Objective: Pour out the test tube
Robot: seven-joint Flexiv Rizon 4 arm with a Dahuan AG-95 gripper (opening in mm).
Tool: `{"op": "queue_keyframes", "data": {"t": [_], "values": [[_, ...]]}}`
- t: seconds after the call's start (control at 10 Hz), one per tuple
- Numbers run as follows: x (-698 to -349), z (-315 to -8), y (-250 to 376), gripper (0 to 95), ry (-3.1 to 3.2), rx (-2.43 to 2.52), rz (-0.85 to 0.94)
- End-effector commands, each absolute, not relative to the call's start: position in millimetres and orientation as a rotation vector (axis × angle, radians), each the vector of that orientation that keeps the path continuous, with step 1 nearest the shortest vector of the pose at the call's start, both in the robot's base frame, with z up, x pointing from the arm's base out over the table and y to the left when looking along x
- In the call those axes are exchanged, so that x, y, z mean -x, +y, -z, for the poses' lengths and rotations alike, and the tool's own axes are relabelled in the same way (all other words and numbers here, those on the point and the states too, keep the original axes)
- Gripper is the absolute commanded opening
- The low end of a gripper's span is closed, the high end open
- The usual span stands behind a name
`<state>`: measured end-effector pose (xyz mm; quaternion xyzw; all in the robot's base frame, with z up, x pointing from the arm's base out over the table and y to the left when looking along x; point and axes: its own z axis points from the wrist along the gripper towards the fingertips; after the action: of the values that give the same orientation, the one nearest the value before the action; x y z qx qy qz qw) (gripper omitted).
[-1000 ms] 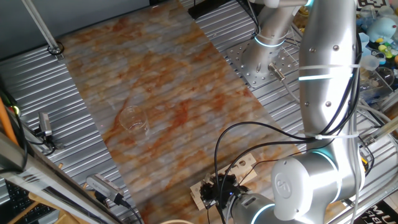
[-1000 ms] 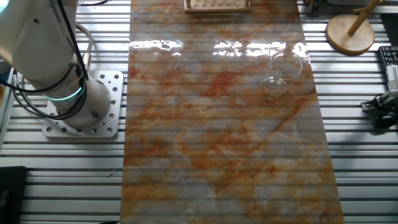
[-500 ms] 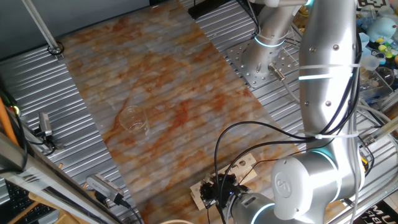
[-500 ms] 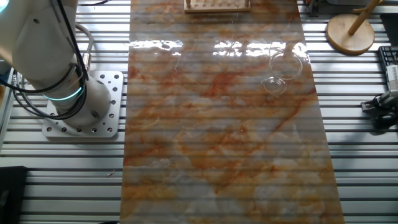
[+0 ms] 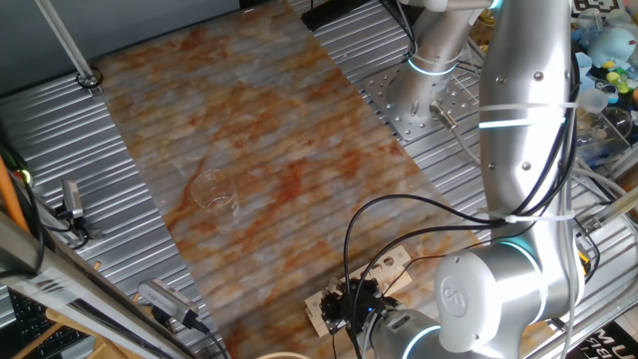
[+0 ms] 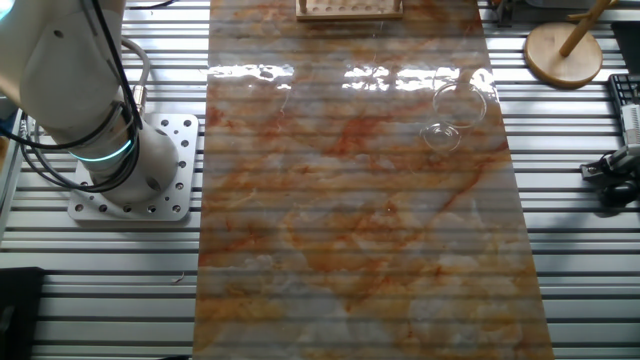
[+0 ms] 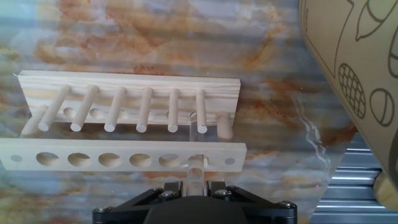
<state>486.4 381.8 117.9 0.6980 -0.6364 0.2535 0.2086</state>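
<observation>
Only a partial letter "M", perhaps, shows on a black board (image 5: 605, 346).

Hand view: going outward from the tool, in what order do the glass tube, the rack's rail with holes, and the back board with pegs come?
1. The test tube, right at the tool, between its fingers.
2. The holed rail, just beyond, crossing the view.
3. The pegged back board, farthest, toward the top.

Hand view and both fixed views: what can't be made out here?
- Test tube: contents unreadable in the hand view, clear glass.
- End effector: fingertips in view on either side of the tube; grip unclear.
- Wooden rack: cropped by the top edge in the other fixed view.
- Beaker: too faint to judge contents.
</observation>
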Motion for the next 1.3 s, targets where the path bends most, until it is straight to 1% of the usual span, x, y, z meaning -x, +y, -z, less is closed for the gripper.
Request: {"op": "queue_keyframes", "data": {"t": [0.1,0.4,0.5,1.3], "values": [[-486.5,-117.7,382.0,19.0,-1.771,-1.942,-0.704],[-486.4,-117.5,382.0,19.0,-1.772,-1.941,-0.704],[-486.4,-117.5,382.0,0.0,-1.773,-1.941,-0.704],[-486.8,-117.4,382.1,0.0,-1.776,-1.939,-0.7]]}}
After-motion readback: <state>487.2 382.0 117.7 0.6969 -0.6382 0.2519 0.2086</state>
